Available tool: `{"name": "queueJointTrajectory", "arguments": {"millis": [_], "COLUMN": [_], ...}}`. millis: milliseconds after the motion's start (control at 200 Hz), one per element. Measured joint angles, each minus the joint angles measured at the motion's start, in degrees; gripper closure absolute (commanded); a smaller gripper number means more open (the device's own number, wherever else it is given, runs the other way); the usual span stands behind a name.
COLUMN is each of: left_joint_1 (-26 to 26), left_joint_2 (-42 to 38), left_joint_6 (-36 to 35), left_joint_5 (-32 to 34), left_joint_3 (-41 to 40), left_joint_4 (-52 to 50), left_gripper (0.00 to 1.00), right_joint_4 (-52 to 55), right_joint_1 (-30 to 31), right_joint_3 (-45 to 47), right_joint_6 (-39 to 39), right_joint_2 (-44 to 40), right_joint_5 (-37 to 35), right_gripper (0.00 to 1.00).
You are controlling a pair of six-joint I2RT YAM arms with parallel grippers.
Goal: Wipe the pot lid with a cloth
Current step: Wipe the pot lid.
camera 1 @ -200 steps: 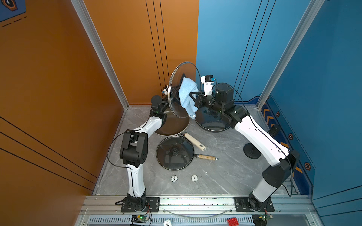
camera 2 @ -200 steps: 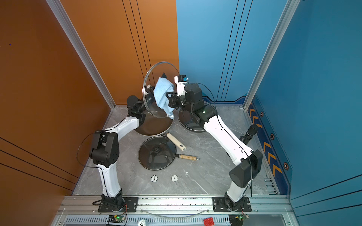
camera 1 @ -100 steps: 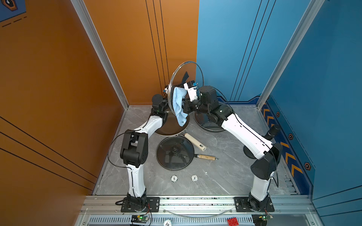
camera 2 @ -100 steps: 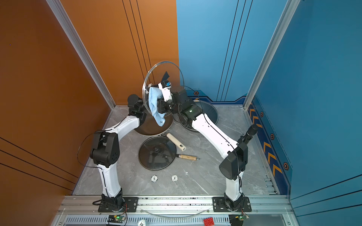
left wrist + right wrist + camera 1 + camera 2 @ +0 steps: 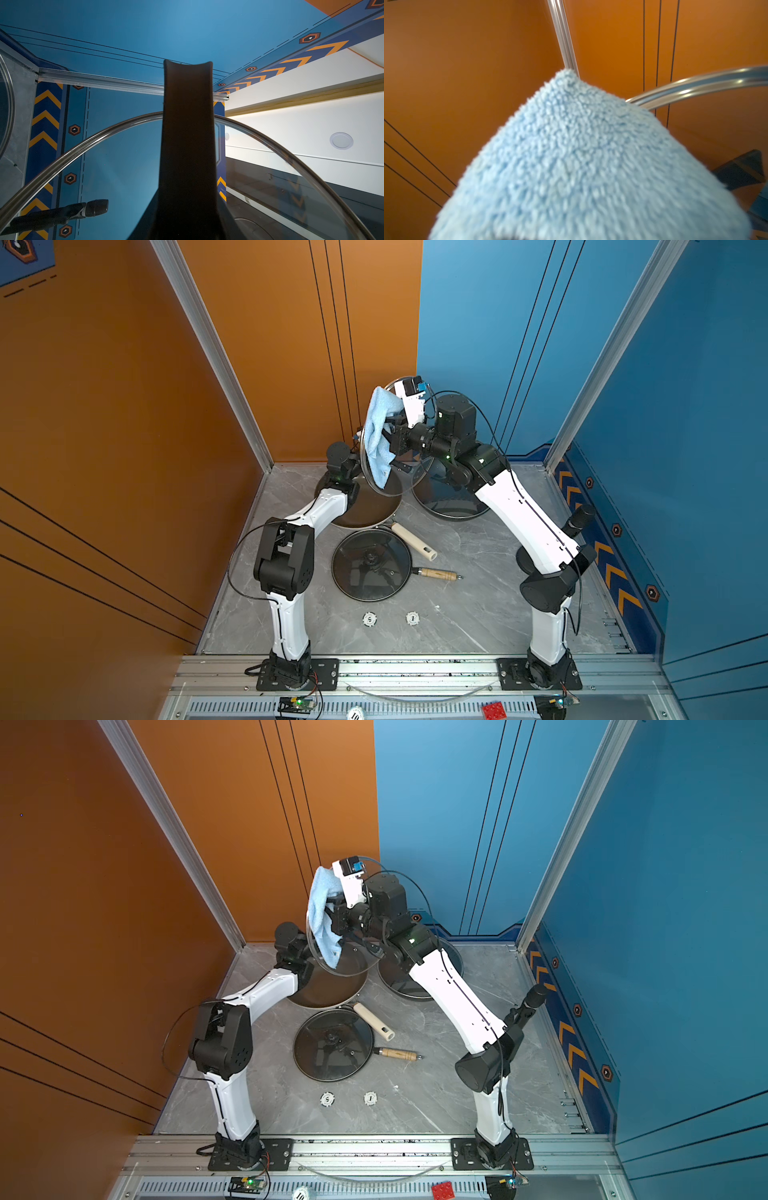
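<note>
The glass pot lid (image 5: 402, 481) is up in the air at the back of the worktop (image 5: 478, 614), near the seam where the back wall's orange half meets its blue half. It stands on its edge, tipped a little. The left pincer (image 5: 356, 445) is on the far side of the lid and mostly hidden in both top views. The lid hangs on the end of that arm, so the pincer is grasping it. In the left wrist view one dark finger (image 5: 187, 124) lies along the glass. The lid's shiny rim (image 5: 99, 135) curves across behind the finger.

The light-blue cloth (image 5: 380, 435) is on the side of the lid that faces the right arm. The right pincer (image 5: 394, 435) is clenched on the cloth. The cloth hangs down in a long fold and looks to be touching the glass. In the right wrist view the fluffy cloth (image 5: 581, 166) fills most of the picture and hides the pincer's tips. The lid's rim (image 5: 695, 85) peeks out past it.

Under the lid, a brown pan (image 5: 365, 510) with a pale handle (image 5: 413, 541) sits on the worktop. In front of it is a dark pan (image 5: 372, 568) with its own lid on and a wooden handle (image 5: 436, 573). Another dark round pan (image 5: 449, 504) sits at the back, partly hidden by the right arm. Two round white chips (image 5: 369, 619) lie near the front edge.
</note>
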State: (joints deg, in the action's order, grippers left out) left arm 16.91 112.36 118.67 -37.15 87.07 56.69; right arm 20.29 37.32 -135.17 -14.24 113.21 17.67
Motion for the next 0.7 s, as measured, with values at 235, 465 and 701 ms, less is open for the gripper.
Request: {"name": "queueJointTrajectory", "arguments": {"millis": [235, 465, 701], "left_joint_1": [-0.02, -0.63, -1.57], "left_joint_2": [-0.17, -0.61, -0.63], "left_joint_6": [-1.25, -2.36, -3.34], "left_joint_5": [-1.36, -1.79, -2.05], "left_joint_3": [0.0, 0.0, 0.0], "left_joint_4": [-2.25, -2.56, -2.73], "left_gripper": [0.95, 0.95, 0.95], "right_joint_4": [-0.9, 1.22, 2.82], "right_joint_1": [-8.85, -12.79, -13.6], "right_joint_3": [-0.55, 2.71, 14.25], "right_joint_6": [-6.25, -7.76, -8.66], "right_joint_2": [2.99, 3.93, 2.4], "right_joint_5": [-0.02, -2.01, -3.58], "right_gripper": [0.99, 0.99, 1.0]}}
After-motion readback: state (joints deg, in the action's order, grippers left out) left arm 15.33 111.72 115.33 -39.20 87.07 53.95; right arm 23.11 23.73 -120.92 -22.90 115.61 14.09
